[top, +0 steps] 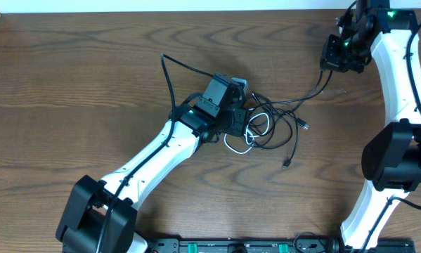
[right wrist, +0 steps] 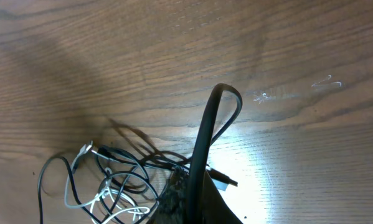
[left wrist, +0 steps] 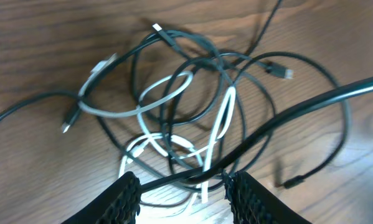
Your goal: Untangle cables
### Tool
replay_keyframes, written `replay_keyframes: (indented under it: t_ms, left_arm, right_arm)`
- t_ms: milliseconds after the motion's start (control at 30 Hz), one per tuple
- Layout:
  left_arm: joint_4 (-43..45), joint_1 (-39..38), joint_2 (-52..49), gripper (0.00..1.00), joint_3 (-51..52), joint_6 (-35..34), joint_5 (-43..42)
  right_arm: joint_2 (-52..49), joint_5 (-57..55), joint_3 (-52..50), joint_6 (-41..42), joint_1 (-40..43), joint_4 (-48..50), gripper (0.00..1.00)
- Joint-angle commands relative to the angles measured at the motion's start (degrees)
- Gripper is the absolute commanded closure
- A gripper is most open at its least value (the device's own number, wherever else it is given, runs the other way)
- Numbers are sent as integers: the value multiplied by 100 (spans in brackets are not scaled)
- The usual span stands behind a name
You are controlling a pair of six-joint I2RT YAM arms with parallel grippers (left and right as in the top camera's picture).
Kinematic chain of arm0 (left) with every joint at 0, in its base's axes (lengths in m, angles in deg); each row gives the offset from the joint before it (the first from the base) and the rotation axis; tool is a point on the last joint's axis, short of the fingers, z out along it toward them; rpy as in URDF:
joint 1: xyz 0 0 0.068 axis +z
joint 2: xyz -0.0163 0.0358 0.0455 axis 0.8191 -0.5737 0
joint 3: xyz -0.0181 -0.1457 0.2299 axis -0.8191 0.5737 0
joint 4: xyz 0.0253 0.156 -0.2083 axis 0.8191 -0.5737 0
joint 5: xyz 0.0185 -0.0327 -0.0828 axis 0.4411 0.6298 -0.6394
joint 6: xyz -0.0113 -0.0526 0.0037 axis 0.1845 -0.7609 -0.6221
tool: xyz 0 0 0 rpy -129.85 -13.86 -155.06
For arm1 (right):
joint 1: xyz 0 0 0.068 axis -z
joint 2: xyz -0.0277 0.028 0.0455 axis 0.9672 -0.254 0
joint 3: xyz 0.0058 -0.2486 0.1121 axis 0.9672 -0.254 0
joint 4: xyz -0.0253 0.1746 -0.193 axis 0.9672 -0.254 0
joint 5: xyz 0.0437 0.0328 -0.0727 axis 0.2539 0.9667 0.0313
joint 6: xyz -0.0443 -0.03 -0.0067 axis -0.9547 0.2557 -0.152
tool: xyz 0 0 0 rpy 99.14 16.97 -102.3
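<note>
The cables (top: 272, 128) lie in a loose knot of thin black and white cords mid-table. My left gripper (top: 232, 121) hangs over the knot's left side. In the left wrist view the cables (left wrist: 186, 106) spread above the left gripper (left wrist: 183, 185), which is open, with one black strand and a white loop crossing the gap between its jaws. My right gripper (top: 334, 62) is up at the back right, shut on a black cable (top: 314, 90) that runs down to the knot. In the right wrist view that black cable (right wrist: 205, 130) rises from the right gripper (right wrist: 189, 177) and loops over.
Loose plug ends (top: 287, 163) trail from the knot toward the front. The left arm's own thick black cable (top: 169, 77) arcs behind its wrist. The right arm's base (top: 389, 158) stands at the right edge. A black rail (top: 238, 246) lines the table's front.
</note>
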Motion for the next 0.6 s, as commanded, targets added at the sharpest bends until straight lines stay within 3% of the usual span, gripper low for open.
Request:
replay_keyframes:
  t_ms: [0,233,500,567]
  left_arm:
    - [37,-4,-13,51,44,240,-472]
    - [267,-9,-59,43,44,420,-577]
    - [730,-9,-470,43,44,442,-468]
    - [785,-9,-544,48,44,442,-466]
  right_arm:
    - [-50,52,-15,-81,-15,0,99]
    - [-50,55,-15,-81,-15,-2,99]
    - [-50,57,-15,-81,-17,-26,99]
    - [-50,57,-15,-81,-17,-42,99]
